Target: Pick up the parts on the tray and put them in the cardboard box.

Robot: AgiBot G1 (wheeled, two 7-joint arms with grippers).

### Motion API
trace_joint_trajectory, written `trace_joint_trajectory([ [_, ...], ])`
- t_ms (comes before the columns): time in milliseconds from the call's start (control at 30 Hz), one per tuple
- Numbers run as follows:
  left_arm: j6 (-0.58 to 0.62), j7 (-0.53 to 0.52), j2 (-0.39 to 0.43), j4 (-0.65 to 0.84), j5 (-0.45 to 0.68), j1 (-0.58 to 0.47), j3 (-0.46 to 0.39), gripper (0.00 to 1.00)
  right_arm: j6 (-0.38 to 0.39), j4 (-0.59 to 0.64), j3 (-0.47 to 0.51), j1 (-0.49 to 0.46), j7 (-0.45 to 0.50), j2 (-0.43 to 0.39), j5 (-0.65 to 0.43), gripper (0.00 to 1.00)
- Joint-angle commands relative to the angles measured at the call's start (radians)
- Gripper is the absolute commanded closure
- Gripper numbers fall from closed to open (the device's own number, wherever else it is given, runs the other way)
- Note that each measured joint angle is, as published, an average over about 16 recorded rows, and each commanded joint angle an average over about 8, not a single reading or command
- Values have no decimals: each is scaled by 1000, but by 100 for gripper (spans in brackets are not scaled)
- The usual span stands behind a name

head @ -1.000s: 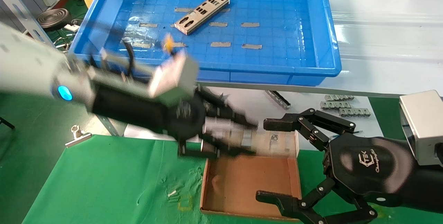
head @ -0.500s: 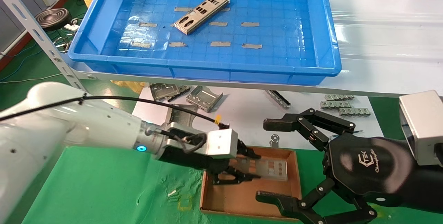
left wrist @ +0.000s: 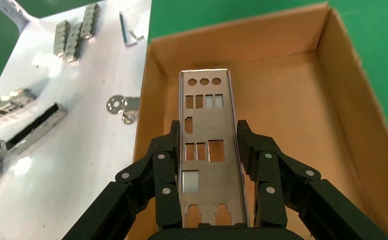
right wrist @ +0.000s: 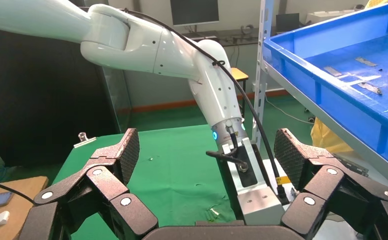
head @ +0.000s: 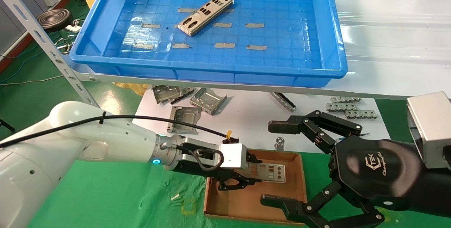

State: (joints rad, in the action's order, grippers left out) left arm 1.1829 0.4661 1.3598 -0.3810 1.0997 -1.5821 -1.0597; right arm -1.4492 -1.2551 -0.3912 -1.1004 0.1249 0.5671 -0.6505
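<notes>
My left gripper (head: 254,171) is shut on a silver plate (head: 269,172) by its long edges and holds it flat, low inside the cardboard box (head: 246,199). In the left wrist view the fingers (left wrist: 168,165) flank the plate (left wrist: 204,100) over the box floor (left wrist: 291,110). A second plate (head: 206,13) lies at an angle on the floor of the blue tray (head: 211,69) on the shelf above. My right gripper (head: 271,162) is wide open and empty at the box's right side; it shows in the right wrist view (right wrist: 207,150).
Boxy grey brackets (head: 208,101) and ridged strips (head: 347,106) lie on a white sheet behind the box, with a small washer (head: 279,142). A green mat (head: 105,192) covers the table. The shelf's metal upright (head: 53,55) stands at the left.
My left arm has swung down and right with the plate, from above the box's far-left corner to low inside the box. The right arm has not moved.
</notes>
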Motion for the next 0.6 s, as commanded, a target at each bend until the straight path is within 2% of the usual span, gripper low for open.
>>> trace_joint_trajectory([
  [33,-19,-3,0,-5,-1,4,-10,0,0,0,0,0,0,0,0,0],
  [600,-25,-28,-6,-14,-64,-12,-60,0,0,0,0,0,0,0,0,0],
])
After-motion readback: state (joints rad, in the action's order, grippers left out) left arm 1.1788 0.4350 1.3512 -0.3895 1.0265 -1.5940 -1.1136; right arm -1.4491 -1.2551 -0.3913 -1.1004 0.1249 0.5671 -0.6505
